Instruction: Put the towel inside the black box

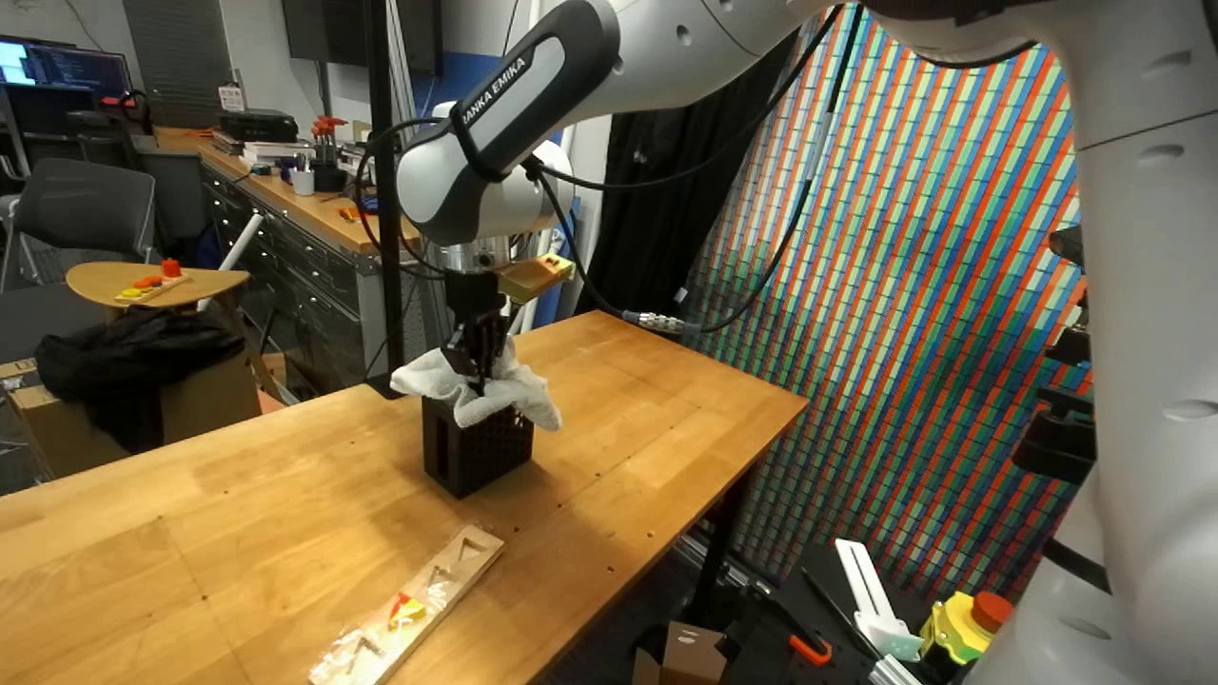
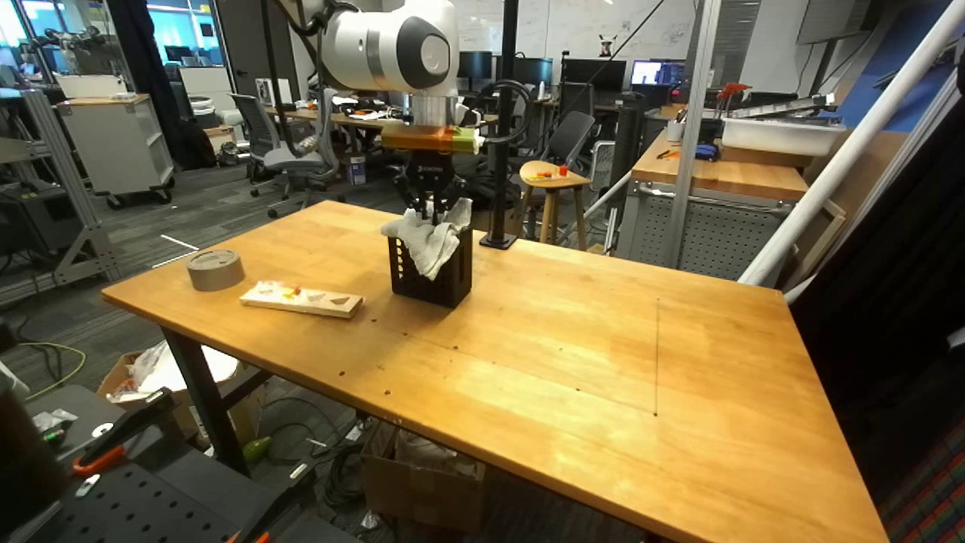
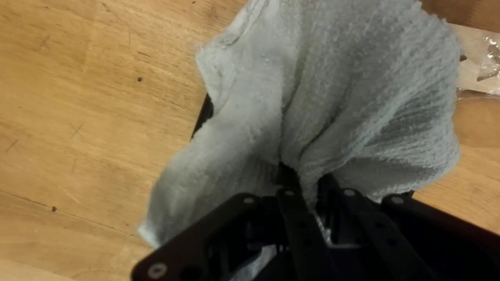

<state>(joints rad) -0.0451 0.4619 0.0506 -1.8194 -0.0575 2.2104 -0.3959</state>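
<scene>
1. Near the left corner of the table (image 2: 603,339), as seen in an exterior view, a roll of tape (image 2: 215,270) is being shown lying flat.
2. Further right, a wooden strip (image 2: 301,299) is being seen between the tape and the black box (image 2: 458,275), and is being touched by neither.
3. Near the far edge, the box is being supported upright, and most of its mouth is being hidden by the white towel (image 2: 431,245); loose flaps are being draped outward over the rim, one down the wall facing the near edge.
4. Straight above the mouth, the gripper (image 2: 432,217) is being pointed down; a fold of the towel is being pinched between its fingers (image 3: 297,218), as is being shown in the wrist view.
5. The coming move is being governed by one relation: the box is being found directly below the gripper, with the towel between and its pinched part about level with the rim. No long axis is being shown by the bunched cloth; only one arm (image 2: 384,56) is being used.
6. Whether any cloth is being held inside the box cannot be told. A straight push down, not a sideways shift, seems to be called for; if the fold is released at this height, the flaps may be caught on the rim.
7. Right of the box, a black post (image 2: 503,128) is being held up at the far edge, near but apart.
</scene>
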